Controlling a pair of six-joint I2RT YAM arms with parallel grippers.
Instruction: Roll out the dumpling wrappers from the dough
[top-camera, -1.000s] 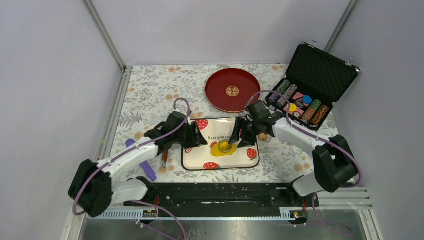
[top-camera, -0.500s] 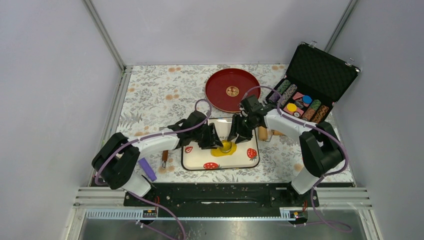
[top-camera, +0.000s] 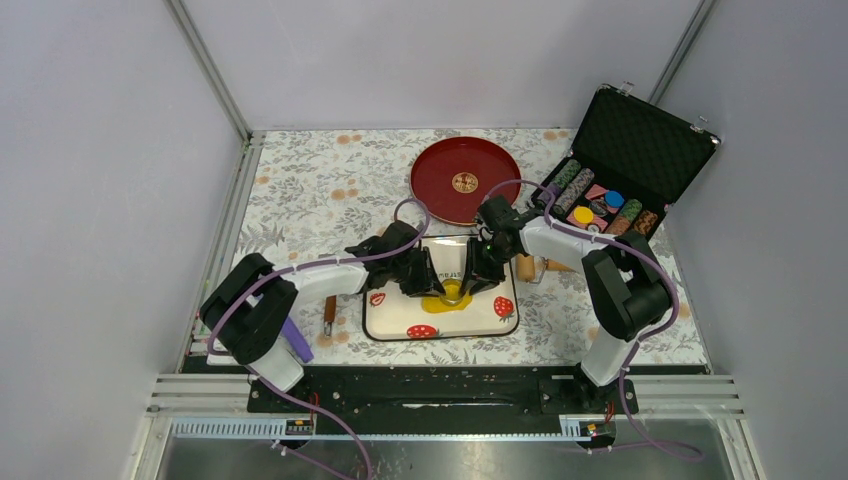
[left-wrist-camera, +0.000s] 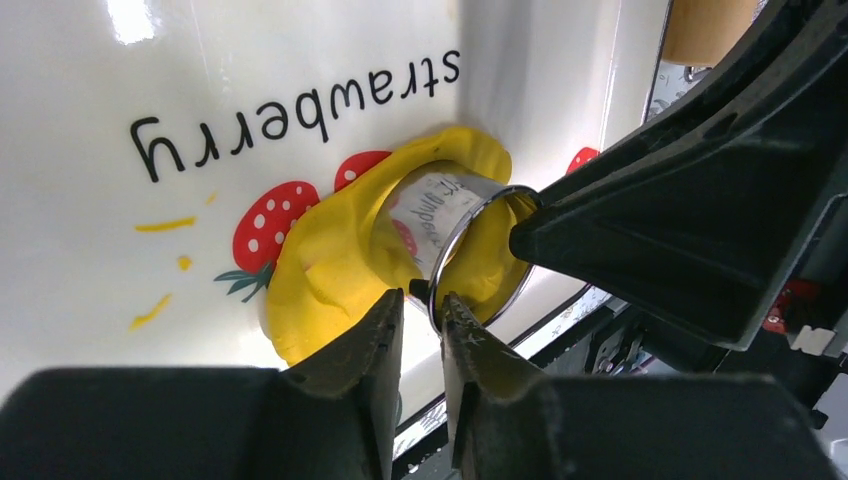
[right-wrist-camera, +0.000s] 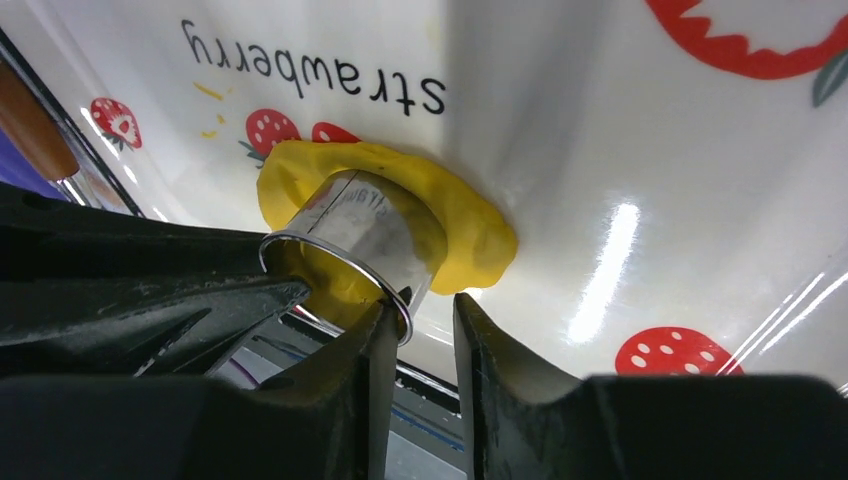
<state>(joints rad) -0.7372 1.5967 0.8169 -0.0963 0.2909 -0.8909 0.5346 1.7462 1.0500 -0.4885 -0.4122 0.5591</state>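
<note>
Left wrist: left jaws nearly together astride the metal ring cutter's (left-wrist-camera: 450, 215) rim; whether they nip it is unclear. Right jaws, narrowly spread, straddle the opposite wall. Flattened dough (left-wrist-camera: 330, 270) lies under the cutter, just beyond both jaws, which are likely steadying it to stamp a wrapper.

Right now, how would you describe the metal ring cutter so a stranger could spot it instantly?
Find the white strawberry-printed tray at the middle of the floral table. On it lies a flattened bright yellow dough patch; the short shiny metal ring cutter stands in it, the only metal thing there.
</note>
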